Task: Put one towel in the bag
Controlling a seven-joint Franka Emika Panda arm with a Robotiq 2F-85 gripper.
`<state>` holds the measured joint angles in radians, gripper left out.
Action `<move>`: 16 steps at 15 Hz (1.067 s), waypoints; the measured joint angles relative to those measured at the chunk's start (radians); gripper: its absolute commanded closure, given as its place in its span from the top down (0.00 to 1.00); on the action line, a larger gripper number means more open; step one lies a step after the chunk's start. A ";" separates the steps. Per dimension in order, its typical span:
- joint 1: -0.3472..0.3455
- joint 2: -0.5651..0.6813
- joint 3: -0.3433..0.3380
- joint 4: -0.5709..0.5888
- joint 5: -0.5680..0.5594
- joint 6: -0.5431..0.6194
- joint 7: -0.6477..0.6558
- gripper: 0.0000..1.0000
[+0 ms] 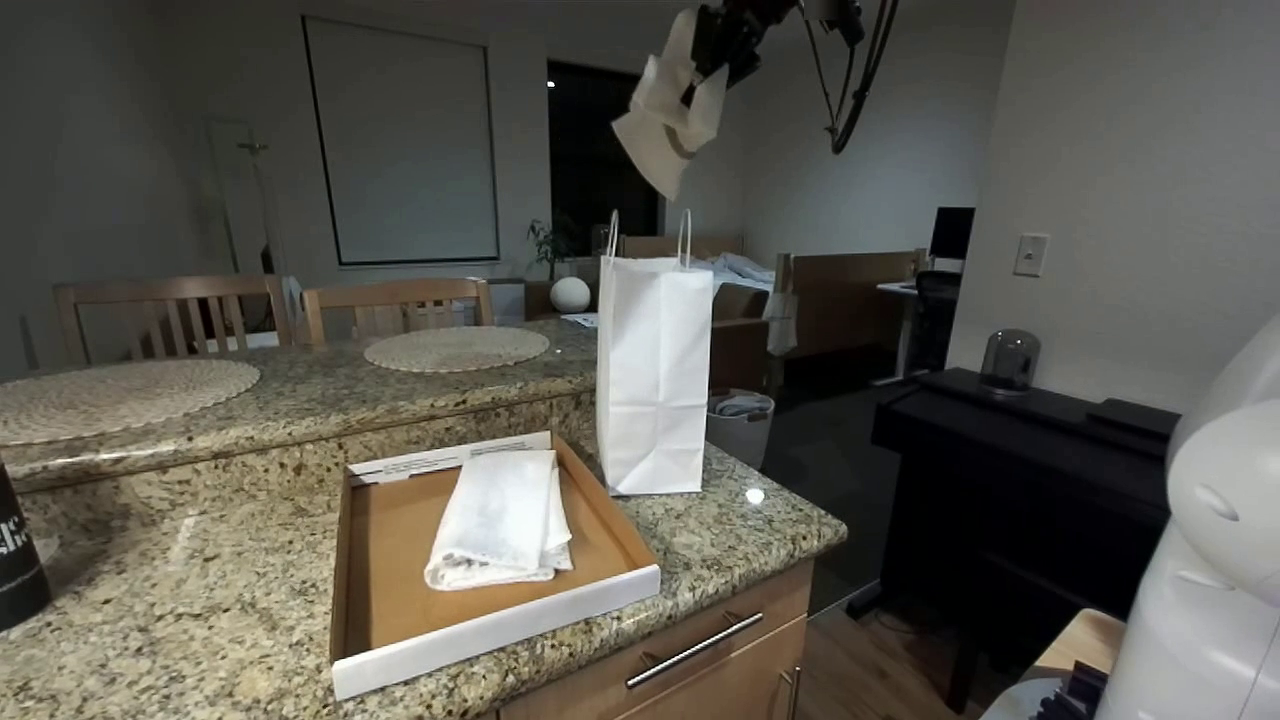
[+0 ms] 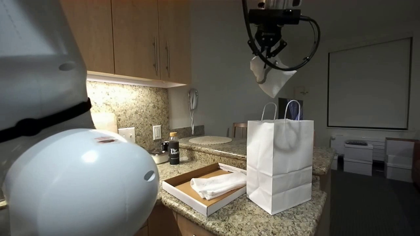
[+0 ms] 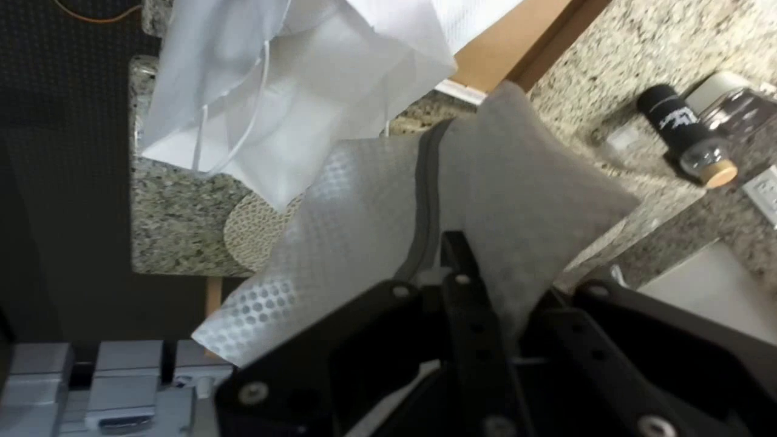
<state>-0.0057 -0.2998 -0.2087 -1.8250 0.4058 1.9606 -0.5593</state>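
My gripper [image 1: 703, 80] is shut on a white towel [image 1: 655, 125] high above the counter. In an exterior view the towel [image 2: 275, 78] hangs above the bag's handles, apart from them, and the gripper [image 2: 268, 59] points down. In the wrist view the towel [image 3: 358, 212] spreads past the gripper [image 3: 491, 285] and covers part of the bag [image 3: 340, 79]. The white paper bag [image 1: 655, 375] stands upright with its handles up; it also shows in an exterior view [image 2: 279, 164]. A second white towel [image 1: 500, 510], folded, lies in the shallow cardboard tray [image 1: 500, 636] beside the bag.
The bag stands near the granite counter's corner [image 1: 790, 530]. A raised ledge with woven placemats [image 1: 458, 348] runs behind the tray. A dark bottle [image 2: 174, 150] stands beyond the tray. Chairs [image 1: 395, 300] stand behind the ledge.
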 measured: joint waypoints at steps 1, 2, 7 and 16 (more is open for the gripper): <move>-0.002 0.011 -0.004 0.000 0.014 0.045 0.028 0.07; -0.001 0.024 -0.004 0.000 0.027 0.093 0.060 0.06; 0.010 0.131 0.032 0.001 0.093 0.359 0.217 0.06; -0.008 0.174 0.038 -0.065 0.199 0.445 0.250 0.06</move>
<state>-0.0133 -0.1254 -0.1709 -1.8901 0.6043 2.4054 -0.3094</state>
